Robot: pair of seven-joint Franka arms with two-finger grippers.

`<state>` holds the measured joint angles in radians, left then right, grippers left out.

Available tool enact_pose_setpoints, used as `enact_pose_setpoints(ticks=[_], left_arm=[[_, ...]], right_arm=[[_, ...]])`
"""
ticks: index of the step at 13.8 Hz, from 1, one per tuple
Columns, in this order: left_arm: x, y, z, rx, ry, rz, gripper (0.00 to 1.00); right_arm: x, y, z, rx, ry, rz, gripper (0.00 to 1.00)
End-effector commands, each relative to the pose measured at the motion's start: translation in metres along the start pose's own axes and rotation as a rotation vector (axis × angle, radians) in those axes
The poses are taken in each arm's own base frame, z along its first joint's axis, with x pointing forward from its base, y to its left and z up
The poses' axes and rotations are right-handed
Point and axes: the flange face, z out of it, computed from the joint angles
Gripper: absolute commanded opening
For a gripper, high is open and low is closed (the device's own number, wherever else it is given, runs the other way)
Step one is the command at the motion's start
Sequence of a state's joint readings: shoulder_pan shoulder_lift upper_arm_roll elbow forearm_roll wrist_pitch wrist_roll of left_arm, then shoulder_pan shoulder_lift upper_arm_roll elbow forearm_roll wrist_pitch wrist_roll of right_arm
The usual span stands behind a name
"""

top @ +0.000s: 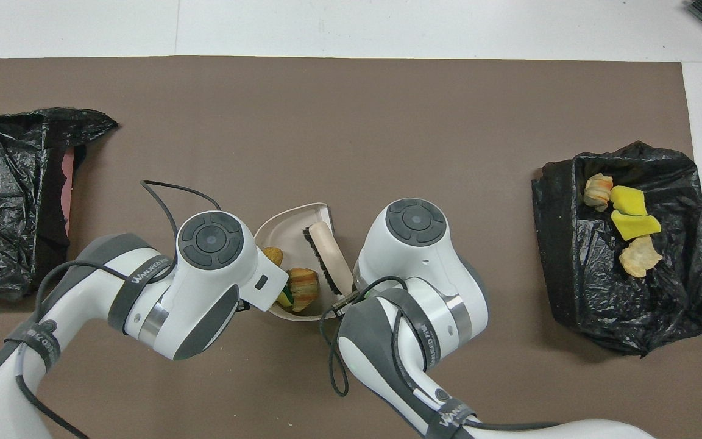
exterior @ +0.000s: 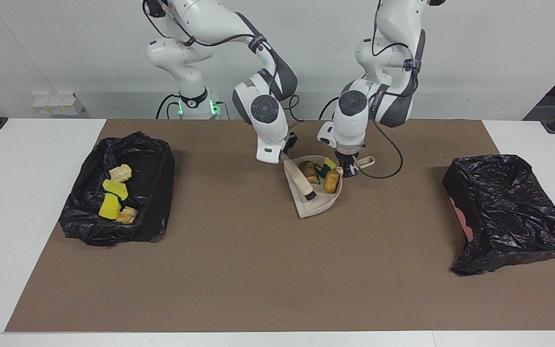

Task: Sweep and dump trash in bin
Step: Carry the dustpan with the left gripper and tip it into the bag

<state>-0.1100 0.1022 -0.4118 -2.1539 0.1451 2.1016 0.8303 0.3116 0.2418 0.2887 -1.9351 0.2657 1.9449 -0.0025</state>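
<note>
Sweeping step: right gripper point(exterior: 283, 156) is gripping brush point(exterior: 299, 180), left gripper point(exterior: 346, 168) clamping dustpan point(exterior: 317, 205) holding trash point(exterior: 331, 181). Next: tipping into bin point(exterior: 159, 164).

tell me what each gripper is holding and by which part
The right gripper holds the beige brush by its handle's end; the left gripper holds the beige plastic dustpan by its handle.

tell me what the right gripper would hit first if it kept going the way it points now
The right gripper points down along the brush it holds, into the dustpan. Going on, the bristles would likely press into the pan floor beside the striped lump, though depth is uncertain.
</note>
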Motion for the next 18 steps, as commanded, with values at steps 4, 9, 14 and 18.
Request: enact_pose_setpoints(ticks=[4,9,14,18], left_arm=[[-0.065,-0.03,-0.026,0.028,-0.027,0.071,0.0],[-0.197,-0.068,-0.074,0.07,0.0,0.066,0.0],[-0.343,-0.111,-0.116,0.113,0.024,-0.004,0.0],[-0.451,-0.137,-0.125,0.147,-0.017,-0.065,0.0]], right_arm=[[-0.037,0.048,-0.062,-0.068,-0.016,0.172,0.0],[-0.055,-0.025,-0.045,-0.155,0.025,0.366,0.0],[-0.07,-0.12,0.012,-0.193,0.043,0.456,0.0],[-0.065,-0.163,0.065,-0.185,0.058,0.474,0.0]])
